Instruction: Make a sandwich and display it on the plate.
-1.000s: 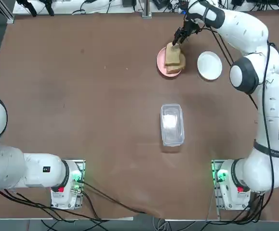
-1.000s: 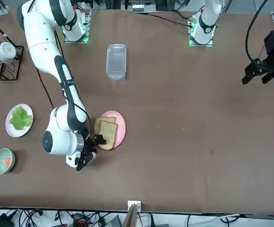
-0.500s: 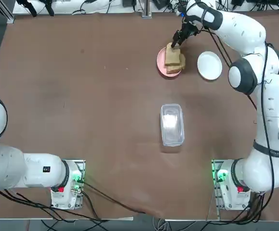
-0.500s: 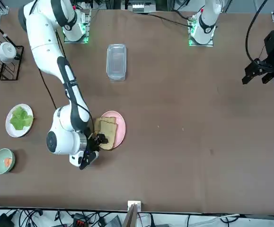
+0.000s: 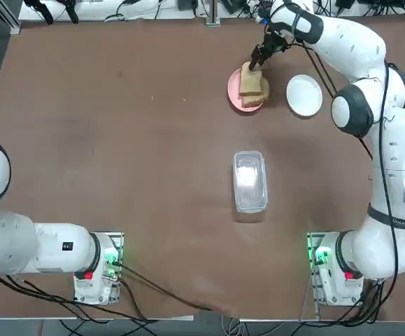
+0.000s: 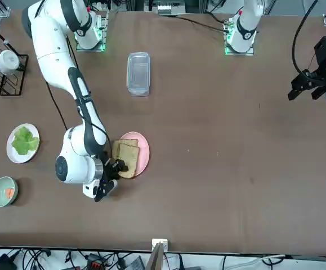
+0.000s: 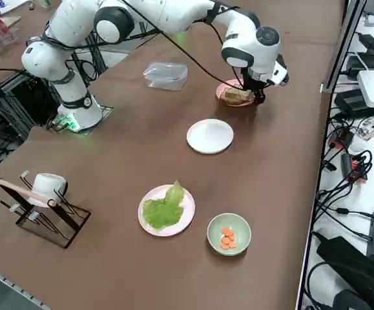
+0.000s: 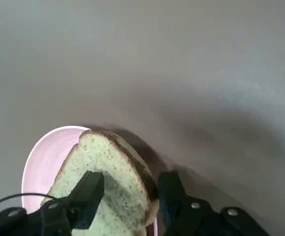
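Note:
Two tan toast slices [image 5: 252,85] [image 6: 126,157] [image 7: 237,95] lie overlapping on a pink plate [image 5: 234,91] [image 6: 143,152] [image 8: 48,152]; no lettuce sits between them. My right gripper [image 5: 256,63] [image 6: 117,167] [image 7: 259,97] [image 8: 131,183] is down at the far edge of that plate. Its fingers are open and straddle the rim of the upper slice [image 8: 103,162], one over the crumb face and one by the crust. The white plate [image 5: 304,94] [image 7: 210,135] stands bare just right of the pink one.
A second white plate with lettuce [image 6: 23,143] [image 7: 166,210] and a pale-green cup of orange bits [image 6: 4,191] [image 7: 228,234] sit off the robot's right. A clear lidded box [image 5: 250,180] [image 6: 138,73] lies mid-table. A mug rack [image 6: 5,64] stands near the right edge.
The right gripper has settled at the far edge of the toast and its fingers have drawn closer together around the upper slice. The toast and plates have not moved.

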### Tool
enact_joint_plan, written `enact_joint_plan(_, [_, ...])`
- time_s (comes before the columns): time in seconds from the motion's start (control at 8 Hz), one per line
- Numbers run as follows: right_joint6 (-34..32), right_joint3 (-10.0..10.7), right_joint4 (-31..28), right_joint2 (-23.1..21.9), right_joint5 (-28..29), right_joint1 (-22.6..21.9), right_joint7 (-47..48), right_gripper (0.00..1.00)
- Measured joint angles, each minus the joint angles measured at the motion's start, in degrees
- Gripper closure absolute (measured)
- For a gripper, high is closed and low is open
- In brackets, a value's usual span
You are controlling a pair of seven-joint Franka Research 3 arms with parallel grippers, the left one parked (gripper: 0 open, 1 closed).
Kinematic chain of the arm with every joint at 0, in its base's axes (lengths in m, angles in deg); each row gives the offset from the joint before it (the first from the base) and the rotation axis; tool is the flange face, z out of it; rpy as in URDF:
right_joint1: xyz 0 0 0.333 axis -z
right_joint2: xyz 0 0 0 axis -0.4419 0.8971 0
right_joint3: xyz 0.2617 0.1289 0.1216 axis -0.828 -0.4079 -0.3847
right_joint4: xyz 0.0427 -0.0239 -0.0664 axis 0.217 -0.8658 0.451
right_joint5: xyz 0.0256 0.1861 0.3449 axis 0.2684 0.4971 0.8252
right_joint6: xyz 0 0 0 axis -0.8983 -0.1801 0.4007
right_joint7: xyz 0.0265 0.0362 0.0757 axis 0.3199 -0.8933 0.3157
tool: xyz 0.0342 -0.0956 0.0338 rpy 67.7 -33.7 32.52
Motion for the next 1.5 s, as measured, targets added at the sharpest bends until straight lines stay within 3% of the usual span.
enact_joint_plan(0.38, [-0.01,0.0,0.0,0.0,0.03,0.1,0.24,0.51])
enact_joint_plan(0.5, [-0.01,0.0,0.03,-0.01,0.11,0.19,0.54,0.71])
enact_joint_plan(0.88, [-0.01,0.0,0.49,-0.16,1.93,0.33,4.92,0.92])
enact_joint_plan(1.25, [-2.16,0.0,1.48,-1.67,3.18,0.39,8.61,0.92])
enact_joint_plan(1.5, [-6.58,0.05,2.06,-4.42,4.48,0.71,18.2,0.92])
